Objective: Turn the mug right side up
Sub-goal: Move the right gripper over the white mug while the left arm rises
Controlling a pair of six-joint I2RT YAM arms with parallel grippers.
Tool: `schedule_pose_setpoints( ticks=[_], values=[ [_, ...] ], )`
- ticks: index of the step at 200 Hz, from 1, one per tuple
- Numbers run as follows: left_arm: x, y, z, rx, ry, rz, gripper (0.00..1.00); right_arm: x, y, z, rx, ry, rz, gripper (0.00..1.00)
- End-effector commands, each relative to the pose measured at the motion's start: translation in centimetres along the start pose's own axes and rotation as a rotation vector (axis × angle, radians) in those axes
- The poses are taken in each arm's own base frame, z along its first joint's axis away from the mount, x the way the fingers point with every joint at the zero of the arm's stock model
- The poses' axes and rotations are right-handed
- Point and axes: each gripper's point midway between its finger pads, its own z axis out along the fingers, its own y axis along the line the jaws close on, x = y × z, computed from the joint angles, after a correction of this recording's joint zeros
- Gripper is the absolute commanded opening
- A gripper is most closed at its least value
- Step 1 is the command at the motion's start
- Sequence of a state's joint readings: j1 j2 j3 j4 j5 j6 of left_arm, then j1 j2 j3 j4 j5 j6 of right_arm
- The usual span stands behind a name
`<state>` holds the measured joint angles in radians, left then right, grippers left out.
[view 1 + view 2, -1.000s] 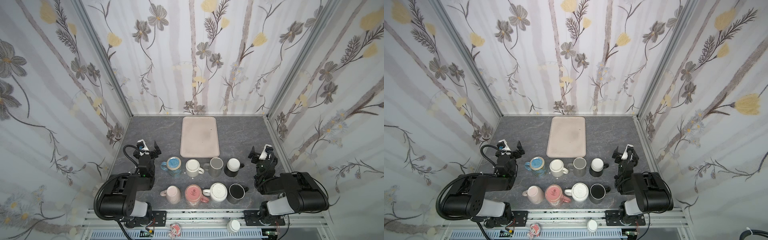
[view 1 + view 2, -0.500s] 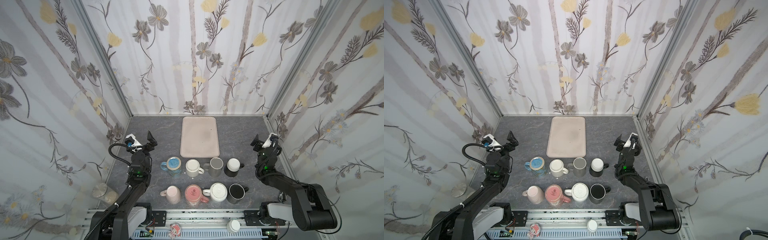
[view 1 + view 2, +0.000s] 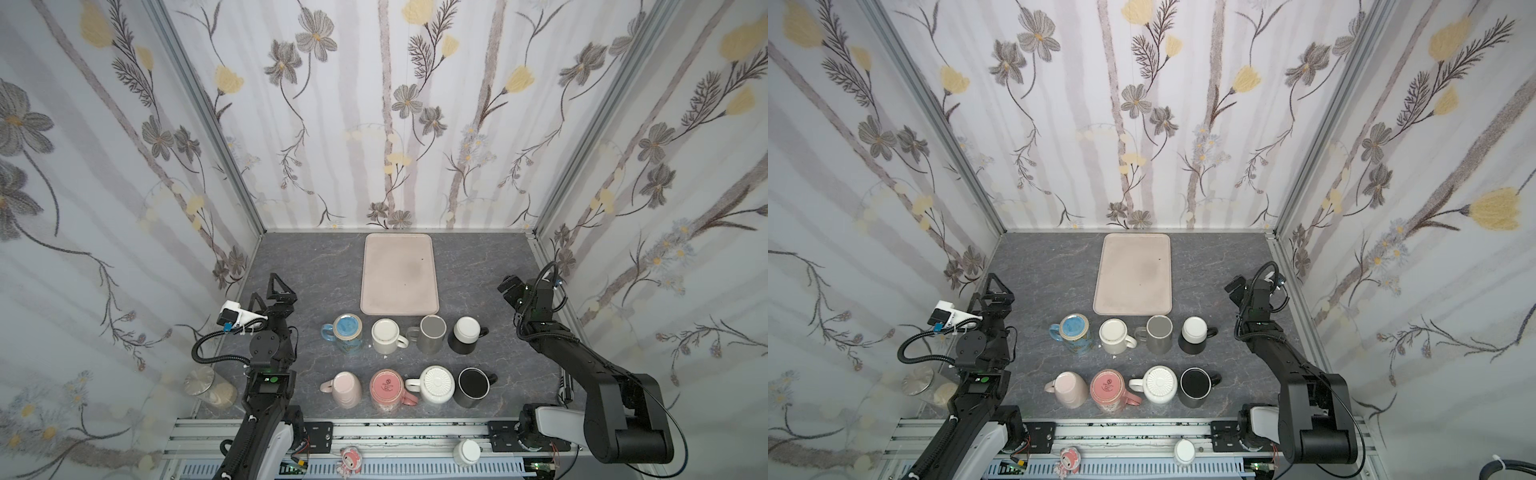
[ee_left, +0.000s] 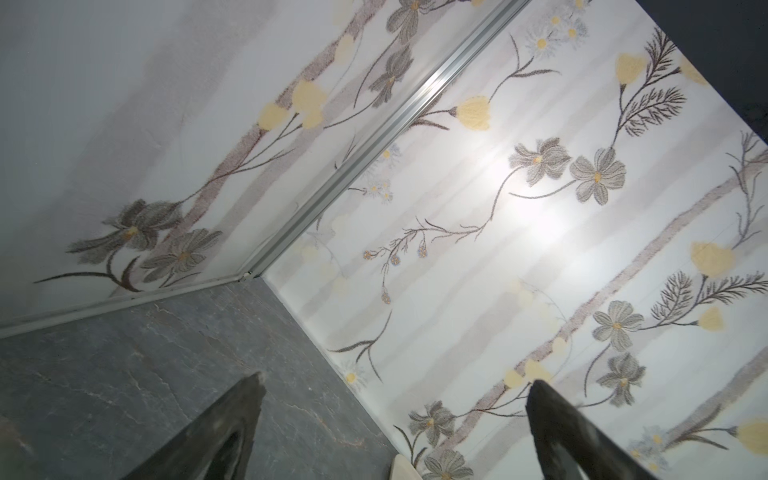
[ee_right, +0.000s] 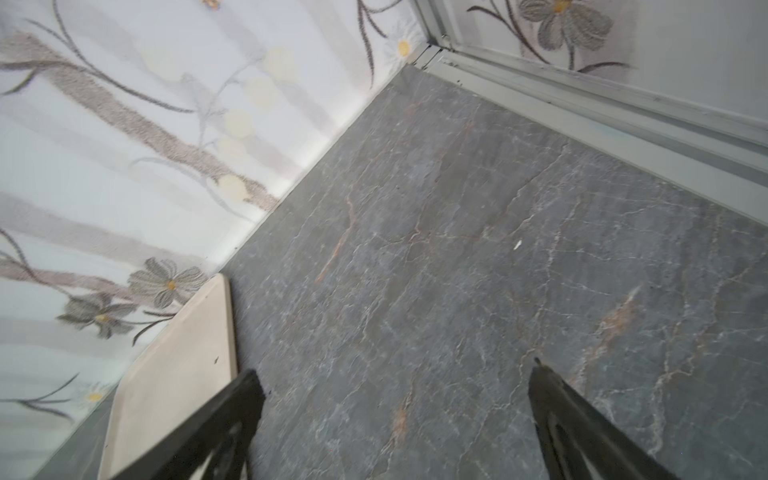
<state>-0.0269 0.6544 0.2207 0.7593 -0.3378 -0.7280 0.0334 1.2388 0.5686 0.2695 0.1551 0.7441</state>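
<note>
While left gripper (image 3: 268, 291) and right gripper (image 3: 509, 286) hang open and empty, the pale pink mug (image 3: 347, 387), seemingly bottom-up, wants a square side grip.

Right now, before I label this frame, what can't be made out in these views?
- Black mug in the near row: opening or base up? Too dark to tell in both top views.
- Dark pink mug: print on its top too small to read in a top view.
- Tray: cut off by the picture edge in the right wrist view.
- No mug shows in either wrist view; both face table and walls.
</note>
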Motion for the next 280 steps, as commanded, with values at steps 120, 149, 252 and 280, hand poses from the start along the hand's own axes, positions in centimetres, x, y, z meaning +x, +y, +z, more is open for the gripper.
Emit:
schedule_pose_setpoints(
  ticks=[120, 149, 252, 280],
  values=[
    [6.0, -4.8, -2.8, 0.237, 0.432, -0.123, 0.94, 11.0, 2.9, -10.2, -0.013, 0.437, -0.401, 0.97],
    [6.7, -4.8, -2.8, 0.233, 0.473, -0.098, 0.92, 11.8, 2.7, -12.1, -0.015, 0.478, -0.427, 0.85],
    [7.5, -4.5, -2.3, 0.210, 0.501, -0.077, 0.95, 14.6, -0.7, -11.3, 0.114, 0.559, -0.521, 0.39],
    [7.5, -4.4, -2.4, 0.206, 0.504, -0.069, 0.97, 15.6, 0.4, -11.1, 0.069, 0.568, -0.517, 0.36]
  ],
)
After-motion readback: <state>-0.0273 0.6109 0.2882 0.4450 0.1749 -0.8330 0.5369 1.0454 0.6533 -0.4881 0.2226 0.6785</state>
